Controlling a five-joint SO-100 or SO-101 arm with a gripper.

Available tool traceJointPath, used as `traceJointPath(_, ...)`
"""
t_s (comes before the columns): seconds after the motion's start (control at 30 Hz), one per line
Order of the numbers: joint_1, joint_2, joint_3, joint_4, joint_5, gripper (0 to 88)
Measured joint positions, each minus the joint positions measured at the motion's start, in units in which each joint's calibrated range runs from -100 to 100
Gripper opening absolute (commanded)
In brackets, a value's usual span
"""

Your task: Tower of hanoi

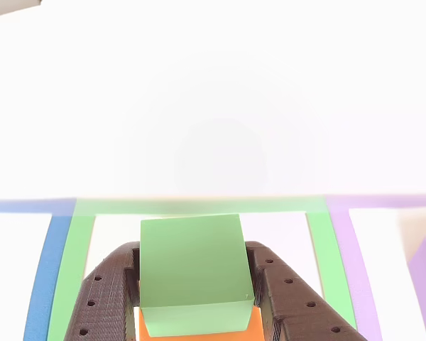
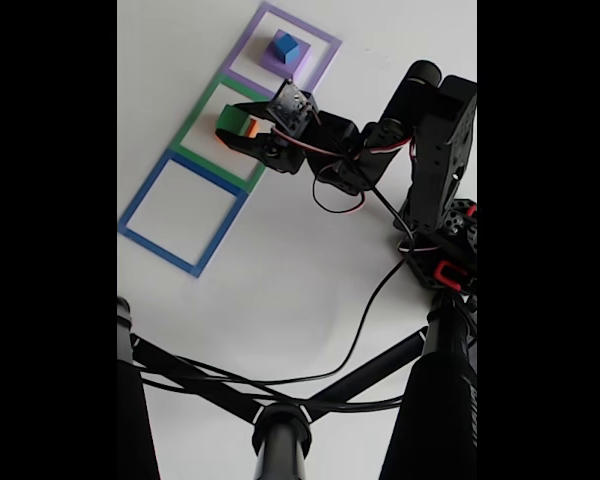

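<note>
**A:** Fixed view had the whole layout: three flat square outlines in a row on the white table (image 2: 280, 290), blue outline (image 2: 140, 200) nearest, green outline (image 2: 202, 108) in the middle, purple outline (image 2: 320, 45) farthest. The small blue cube (image 2: 285, 45) sat on top of the purple block (image 2: 277, 62) inside the purple outline. The green block (image 2: 230, 122) was over the orange block (image 2: 251, 127) inside the green outline, with the gripper (image 2: 232, 125) around it.

**B:** Yeah, and the other view was right up close. Both dark fingers (image 1: 284, 298) were pressed against the sides of the green block (image 1: 192, 273), so the jaws were pinching it. Orange block (image 1: 199, 330) was peeking out right underneath. Couldn't tell if green was resting on it or lifted a hair.

**A:** Makes sense as a stack, smaller on bigger. My guess is the green one was either being set down or picked off.

**B:** Arm pose: base at the right of the fixed view, arm stretched leftward and low, wrist roughly level so the fingers grabbed from the side.
</note>
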Motion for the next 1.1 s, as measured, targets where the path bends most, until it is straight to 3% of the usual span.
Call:
traceJointPath(0.3,0.08,1.18,-0.26,-0.56,0.0,25.1)
traceJointPath(0.57,0.25,1.1,-0.26,-0.56,0.0,29.5)
traceJointPath(0.8,0.25,-5.32,-0.26,2.57,0.0,28.2)
traceJointPath(1.1,0.25,-24.65,-2.35,24.4,0.0,14.9)
